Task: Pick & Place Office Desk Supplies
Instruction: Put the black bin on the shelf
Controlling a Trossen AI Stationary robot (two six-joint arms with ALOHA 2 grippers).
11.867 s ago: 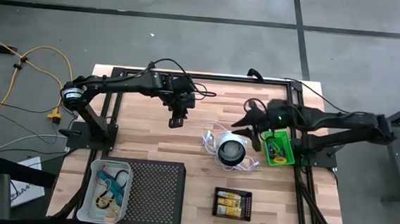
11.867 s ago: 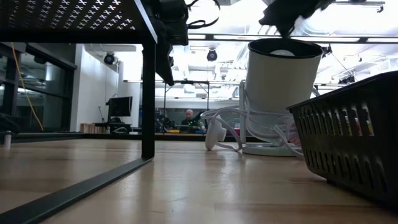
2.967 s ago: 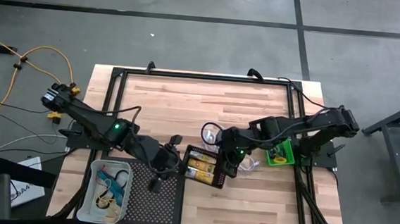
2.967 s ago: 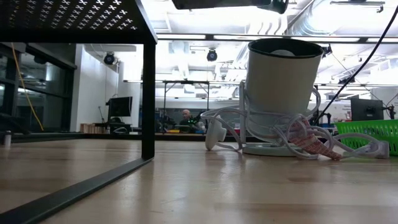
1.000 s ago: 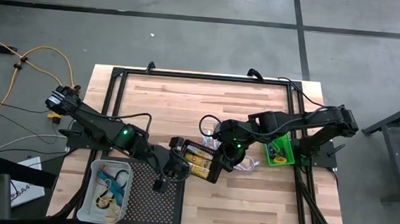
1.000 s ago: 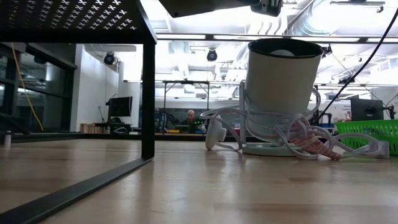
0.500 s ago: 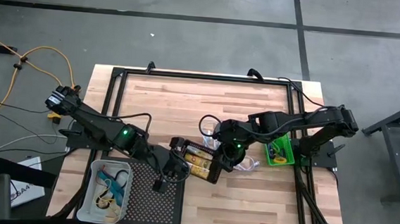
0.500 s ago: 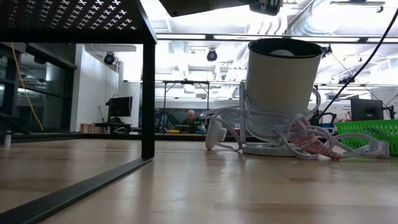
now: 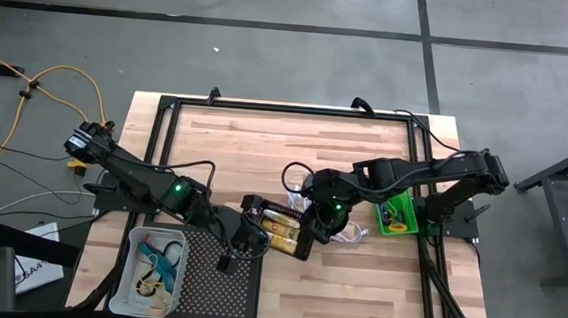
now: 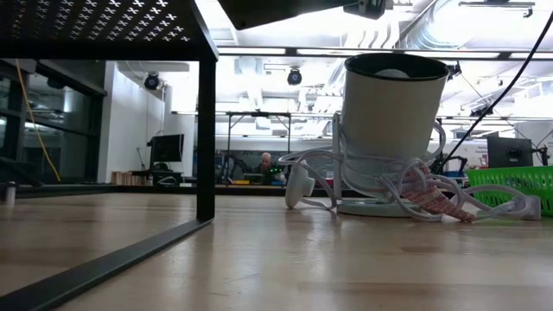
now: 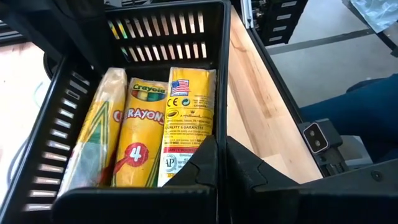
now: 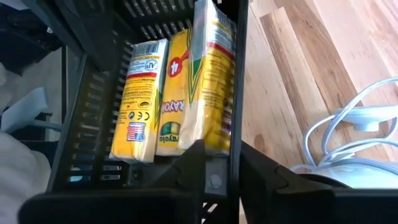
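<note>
A black slotted tray (image 9: 281,229) holding yellow crayon packs (image 11: 134,137) (image 12: 168,93) hangs above the middle of the table; its dark underside (image 10: 276,9) shows at the top of the low view. My left gripper (image 9: 256,222) (image 11: 222,168) is shut on the tray's left end. My right gripper (image 9: 309,224) (image 12: 222,171) is at the opposite end, its fingers apart on either side of the far side wall (image 12: 143,177). My left gripper pinches the tray's near side wall (image 11: 137,198) between its two fingers, one finger (image 11: 200,163) inside the tray by the packs and one (image 11: 252,174) outside. It comes slanting down from the table's left. The tray is lifted clear of the table. My right gripper straddles the other side wall; whether its fingers touch it, I cannot tell.
A round white-and-black object (image 10: 393,130) with a white cord (image 9: 361,235) stands just right of the tray. A green tray (image 9: 397,215) lies farther right. A clear tray (image 9: 156,270) with loose items and a black perforated stand (image 9: 221,275) occupy the near left.
</note>
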